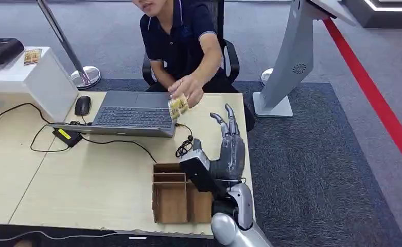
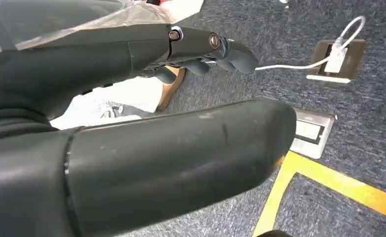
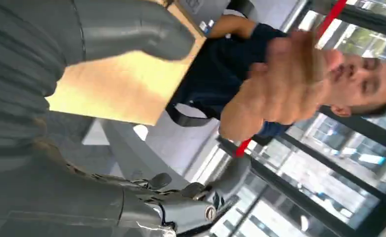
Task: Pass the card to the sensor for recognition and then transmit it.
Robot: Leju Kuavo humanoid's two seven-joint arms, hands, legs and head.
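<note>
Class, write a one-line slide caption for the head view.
A seated person's hand holds the card over the laptop while the robot's open right hand waits beside it.

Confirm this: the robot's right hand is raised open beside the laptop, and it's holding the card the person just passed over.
Not quite. The right hand is raised open beside the laptop, but it holds nothing. The card is in the person's hand, above the laptop's corner and apart from the robot's fingers. The head view shows this.
</note>
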